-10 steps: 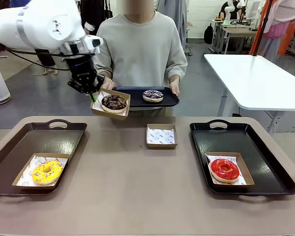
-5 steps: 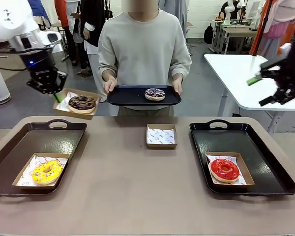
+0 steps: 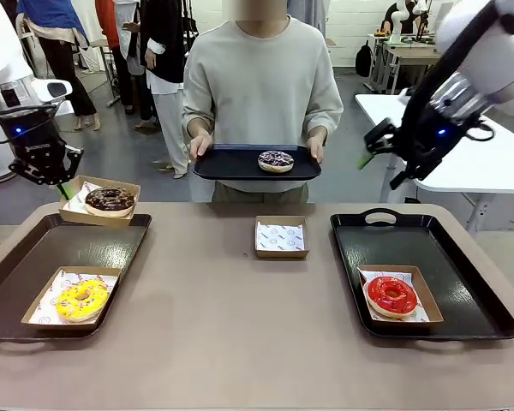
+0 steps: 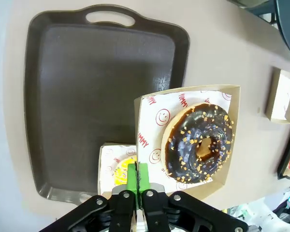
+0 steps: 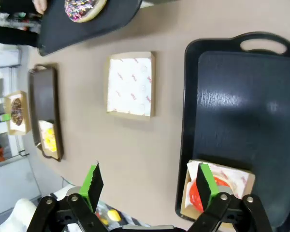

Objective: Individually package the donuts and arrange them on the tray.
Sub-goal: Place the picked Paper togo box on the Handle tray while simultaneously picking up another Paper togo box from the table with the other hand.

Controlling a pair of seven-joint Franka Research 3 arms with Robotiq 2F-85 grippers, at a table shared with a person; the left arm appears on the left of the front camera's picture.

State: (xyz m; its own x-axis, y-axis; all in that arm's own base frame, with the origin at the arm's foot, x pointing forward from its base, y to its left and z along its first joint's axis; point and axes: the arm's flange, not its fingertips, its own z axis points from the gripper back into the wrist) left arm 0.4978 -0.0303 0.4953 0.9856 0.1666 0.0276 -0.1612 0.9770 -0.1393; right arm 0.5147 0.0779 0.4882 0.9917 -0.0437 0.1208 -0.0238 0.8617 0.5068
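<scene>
chocolate donut (image 4: 200, 143): brown icing with nut bits, lies in a paper-lined carton (image 3: 84, 208) held up over the far end of the left tray (image 3: 34, 257)
left fingers (image 4: 132, 176): clamped on that carton's edge, green pads together
yellow donut (image 3: 81, 300): in its carton, near corner of the left tray
red donut (image 3: 391, 295): in its carton, near part of the right tray (image 3: 463, 257)
purple donut (image 3: 276, 160): bare, on a small dark tray (image 3: 231, 164) in the person's two hands, beyond the far edge
right fingers (image 5: 93, 182): spread wide, nothing between them, high over the right tray
empty carton (image 3: 281, 237): middle of the tabletop, between the two trays
tabletop (image 3: 240, 334): plain tan, rounded edge
room: grey floor, white table (image 3: 445, 137) at right, people standing far left
count: 4 donuts, 4 cartons, 3 trays
hard to see: left wrist view, yellow donut mostly hidden behind the held carton; right wrist view, purple donut cut off by the top edge
</scene>
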